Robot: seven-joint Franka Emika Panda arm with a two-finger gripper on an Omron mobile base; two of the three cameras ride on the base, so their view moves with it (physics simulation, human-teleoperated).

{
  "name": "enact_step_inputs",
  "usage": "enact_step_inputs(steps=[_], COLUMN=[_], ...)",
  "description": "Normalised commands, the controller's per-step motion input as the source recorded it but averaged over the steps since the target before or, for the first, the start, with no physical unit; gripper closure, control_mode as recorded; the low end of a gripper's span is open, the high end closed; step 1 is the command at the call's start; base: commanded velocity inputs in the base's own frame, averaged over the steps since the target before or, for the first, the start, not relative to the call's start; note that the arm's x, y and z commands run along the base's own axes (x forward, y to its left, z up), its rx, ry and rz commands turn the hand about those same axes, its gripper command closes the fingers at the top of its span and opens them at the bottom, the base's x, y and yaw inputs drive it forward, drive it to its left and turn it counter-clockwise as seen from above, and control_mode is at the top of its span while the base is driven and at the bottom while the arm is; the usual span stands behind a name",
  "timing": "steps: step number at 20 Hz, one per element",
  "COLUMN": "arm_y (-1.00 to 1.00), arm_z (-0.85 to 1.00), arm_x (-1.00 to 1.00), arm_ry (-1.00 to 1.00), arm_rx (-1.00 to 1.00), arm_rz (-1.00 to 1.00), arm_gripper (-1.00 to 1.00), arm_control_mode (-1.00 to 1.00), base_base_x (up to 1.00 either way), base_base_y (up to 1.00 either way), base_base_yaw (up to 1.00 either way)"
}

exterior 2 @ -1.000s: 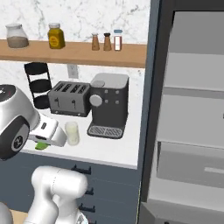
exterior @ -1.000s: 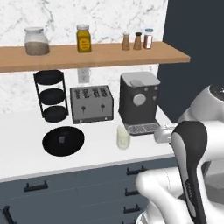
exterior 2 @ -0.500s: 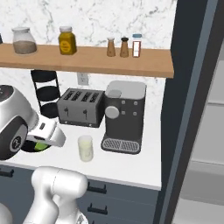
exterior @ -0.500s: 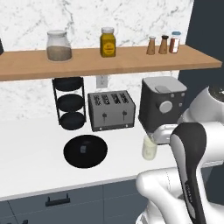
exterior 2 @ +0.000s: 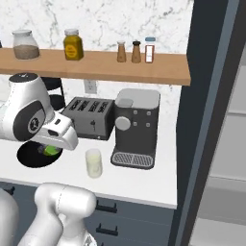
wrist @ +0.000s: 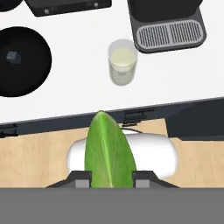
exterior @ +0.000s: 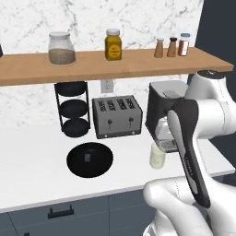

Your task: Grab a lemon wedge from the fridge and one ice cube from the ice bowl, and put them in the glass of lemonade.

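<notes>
- Fridge (exterior 2: 216,120) stood tall and dark grey at the right end of the counter, its pale inner shelves showing at the far right of the right base view.
- Counter (exterior: 32,156) ran white along the marbled wall, with a wooden shelf (exterior: 138,60) of jars and shakers above it.
- Coffee machine (exterior 2: 135,126) sat near the fridge, and the toaster (exterior: 117,116) stood just to its left, beside a black three-tier rack (exterior: 73,110).
- Ice bowl (exterior: 89,159), wide and matte black, lay in front of the toaster and well apart from the glass.
- Gripper (wrist: 111,177) hung out beyond the counter's front edge, above the wooden floor, its fingers clamped on a green lemon wedge (wrist: 109,151) that stuck out between them.
- From the right base view, a bit of that green wedge showed under the white hand, near the bowl.
- Glass of lemonade (exterior: 157,155) stood upright on the counter just in front of the coffee machine's drip tray, holding pale yellowish liquid.
- Ice cube (wrist: 12,56), a tiny grey thing, rested near the middle of the bowl.
</notes>
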Motion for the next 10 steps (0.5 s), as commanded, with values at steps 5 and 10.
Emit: enact_step_inputs(steps=[5, 10], arm_y=[0.00, 0.00], arm_z=[0.00, 0.00], arm_x=[0.00, 0.00], arm_ry=[0.00, 0.00], arm_rx=[0.00, 0.00], arm_rz=[0.00, 0.00], arm_gripper=[1.00, 1.00], arm_control_mode=[1.00, 1.00], base_base_x=[0.17, 0.52], base_base_y=[-0.40, -0.60], base_base_yaw=[0.00, 0.01])
